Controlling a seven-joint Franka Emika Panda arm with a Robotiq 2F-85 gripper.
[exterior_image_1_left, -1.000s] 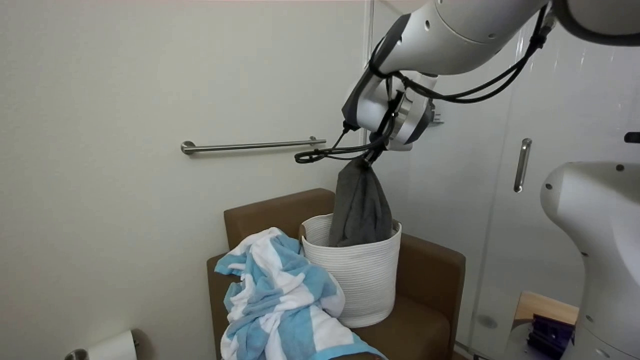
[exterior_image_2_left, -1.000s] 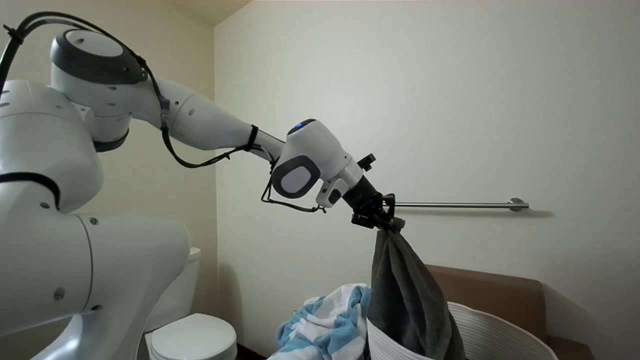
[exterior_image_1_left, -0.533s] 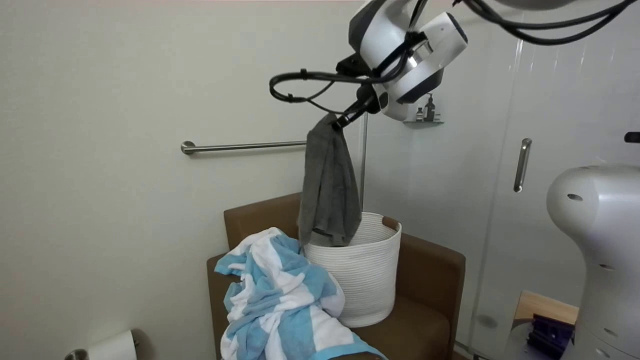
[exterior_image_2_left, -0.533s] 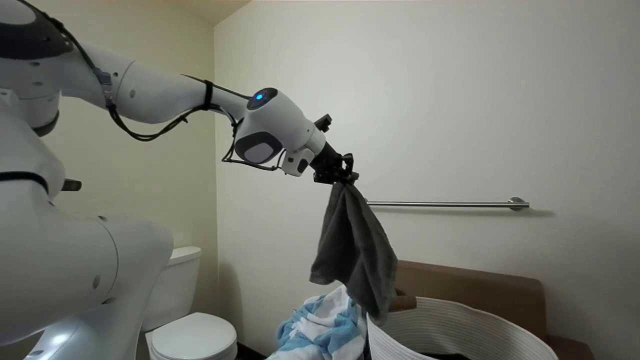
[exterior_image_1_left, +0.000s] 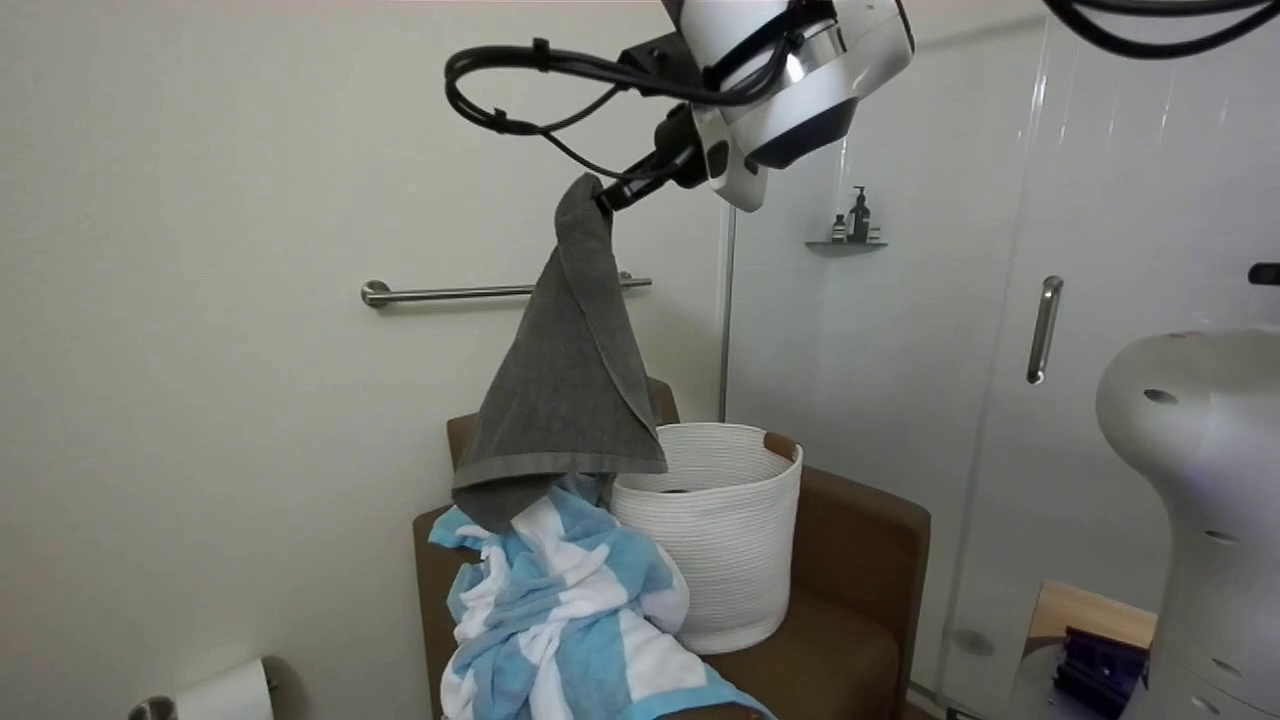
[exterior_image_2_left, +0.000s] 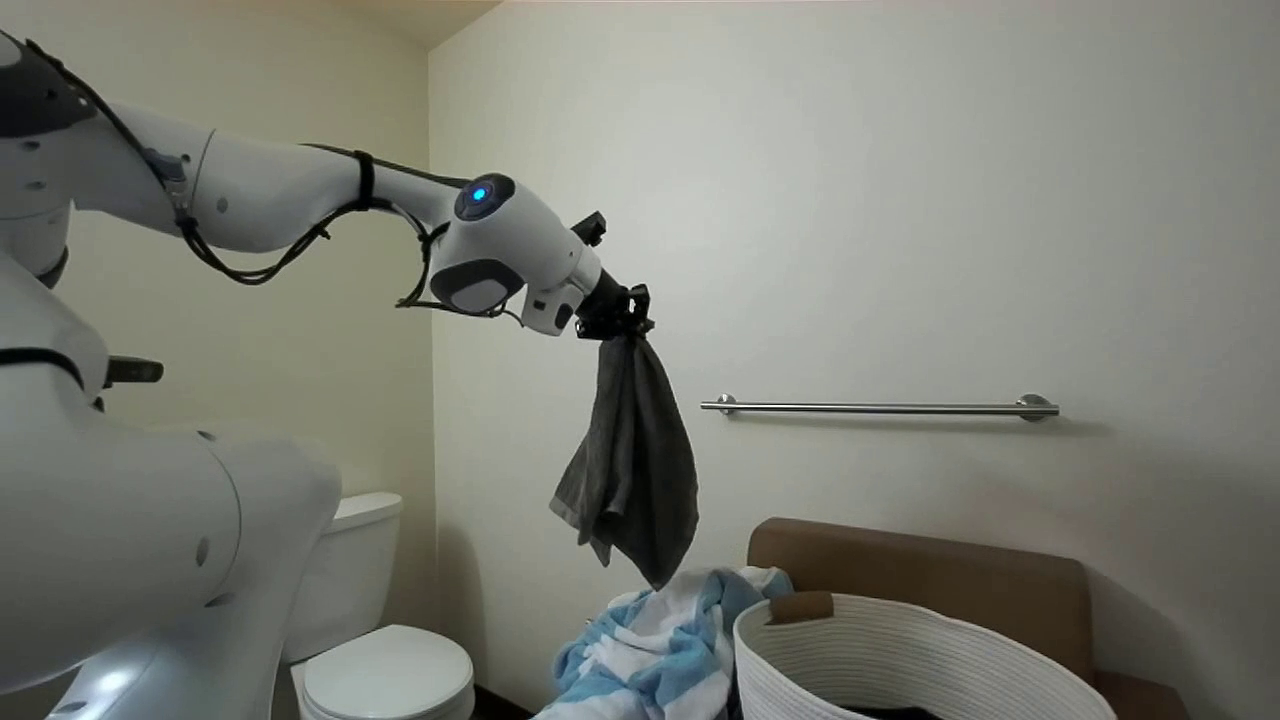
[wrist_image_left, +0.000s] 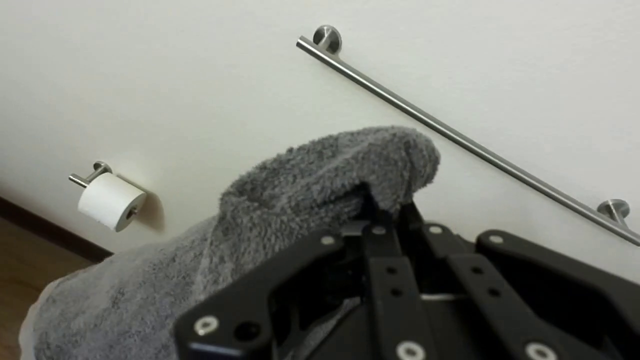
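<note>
My gripper (exterior_image_1_left: 606, 200) is shut on the top of a grey towel (exterior_image_1_left: 565, 380), which hangs in loose folds. In the wrist view the towel (wrist_image_left: 280, 200) bunches over the fingertips and covers them partly. An exterior view shows the towel (exterior_image_2_left: 640, 460) hanging to the side of the white woven basket (exterior_image_2_left: 920, 650), above a blue-and-white striped towel (exterior_image_2_left: 660, 650). From elsewhere its lower edge overlaps the striped towel (exterior_image_1_left: 570, 600); whether they touch I cannot tell. The basket (exterior_image_1_left: 710, 570) stands upright on a brown armchair (exterior_image_1_left: 870, 540), with something dark inside at the bottom.
A metal towel bar (exterior_image_2_left: 860, 408) is fixed to the wall behind the towel, and crosses the wrist view too. A toilet (exterior_image_2_left: 390, 670) stands near the arm's base. A glass shower door with a handle (exterior_image_1_left: 1045, 330) and a toilet paper roll (wrist_image_left: 107, 202) are also in view.
The gripper has risen and carried the grey towel up out of the basket and sideways, over the striped towel. The towel has spread wider. Basket and striped towel have stayed put.
</note>
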